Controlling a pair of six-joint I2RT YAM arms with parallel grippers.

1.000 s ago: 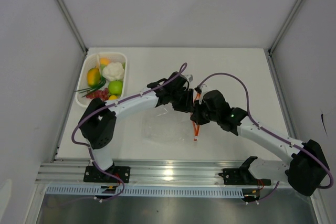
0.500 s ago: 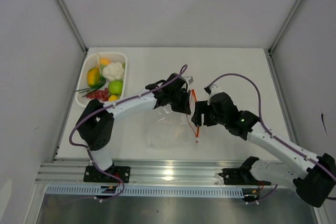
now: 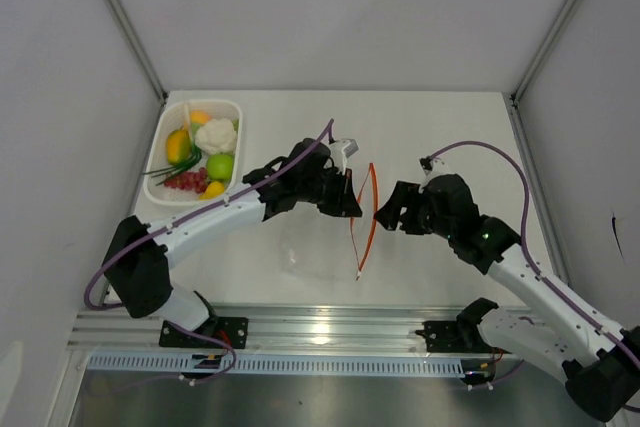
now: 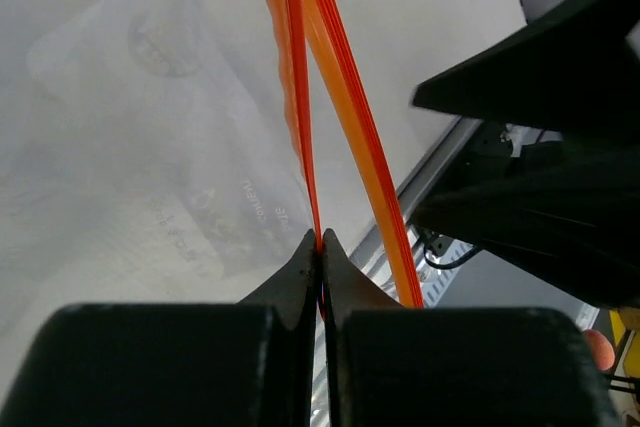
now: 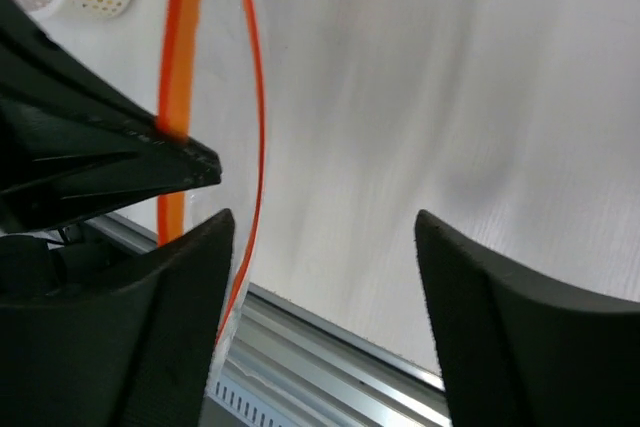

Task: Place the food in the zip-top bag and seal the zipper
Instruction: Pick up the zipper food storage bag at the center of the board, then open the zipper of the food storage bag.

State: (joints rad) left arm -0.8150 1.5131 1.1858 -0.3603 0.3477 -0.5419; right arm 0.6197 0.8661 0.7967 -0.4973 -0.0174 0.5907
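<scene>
The clear zip-top bag lies at the middle of the table with its mouth raised on the right. Its orange-red zipper is parted into two strips. My left gripper is shut on the nearer strip, pinched at its fingertips. My right gripper stands open just right of the mouth; the far strip runs past its left finger, with nothing between its fingers. The food sits in the white basket: cauliflower, green apple, orange fruit.
The basket stands at the table's back left corner, with red pieces and green stalks at its near end. A metal rail runs along the table's front edge. Grey walls close in both sides. Purple cables loop over both arms.
My right gripper opened, let go of the zipper and drew back to the right. My left gripper closed on one strip and lifted it, spreading the bag's mouth.
</scene>
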